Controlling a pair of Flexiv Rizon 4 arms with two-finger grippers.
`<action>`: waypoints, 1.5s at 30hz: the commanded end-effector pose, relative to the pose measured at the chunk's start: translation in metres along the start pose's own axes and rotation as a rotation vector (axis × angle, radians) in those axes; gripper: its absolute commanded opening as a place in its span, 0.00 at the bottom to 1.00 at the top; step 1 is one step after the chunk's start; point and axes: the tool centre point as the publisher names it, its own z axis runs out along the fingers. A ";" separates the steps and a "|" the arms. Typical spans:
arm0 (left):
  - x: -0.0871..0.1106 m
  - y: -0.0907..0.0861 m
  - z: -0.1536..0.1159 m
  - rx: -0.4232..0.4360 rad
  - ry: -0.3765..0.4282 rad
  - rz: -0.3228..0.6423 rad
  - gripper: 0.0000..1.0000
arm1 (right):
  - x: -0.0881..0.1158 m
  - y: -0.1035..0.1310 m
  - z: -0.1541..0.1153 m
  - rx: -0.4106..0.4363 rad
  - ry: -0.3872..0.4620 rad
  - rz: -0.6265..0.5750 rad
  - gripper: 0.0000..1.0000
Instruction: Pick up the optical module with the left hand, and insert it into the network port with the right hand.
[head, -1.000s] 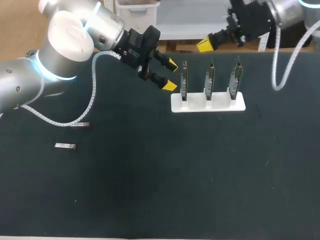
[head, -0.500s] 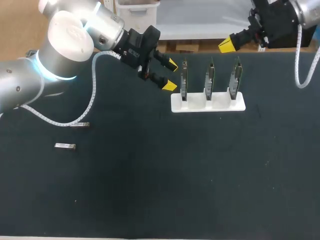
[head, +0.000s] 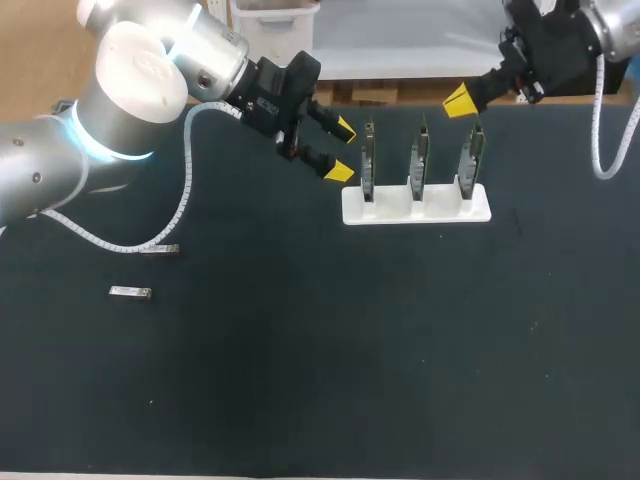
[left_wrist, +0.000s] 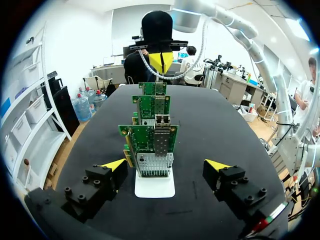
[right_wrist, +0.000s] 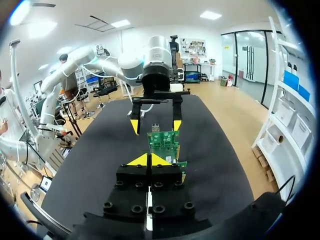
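Silver optical module (head: 131, 292) lies on your counter (head: 300, 380) near a second module (head: 160, 250), well apart from the white stand (head: 415, 207) of three green boards (head: 420, 152). Your left fingers (head: 339, 171) gape open, empty, just beside the stand; your right fingers (head: 460, 100) are pinched together, empty, behind it.

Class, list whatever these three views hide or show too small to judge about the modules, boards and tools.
- Optical modules: head view only, too small to tell which end is which.
- Circuit boards: edge-on in the head view, ports unseen; in the left wrist view the nearest board hides most of those behind.
- Right wrist view: the right tool covers the boards' lower parts.
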 end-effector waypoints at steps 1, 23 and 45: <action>0.000 0.002 0.000 0.005 0.003 -0.001 1.00 | 0.001 -0.004 0.002 -0.008 0.003 0.003 0.00; -0.001 0.001 -0.002 0.007 0.002 0.014 1.00 | 0.002 -0.005 0.006 0.032 0.001 0.020 1.00; 0.069 -0.071 -0.115 -0.187 0.487 0.119 1.00 | 0.002 -0.005 0.006 0.032 0.001 0.020 1.00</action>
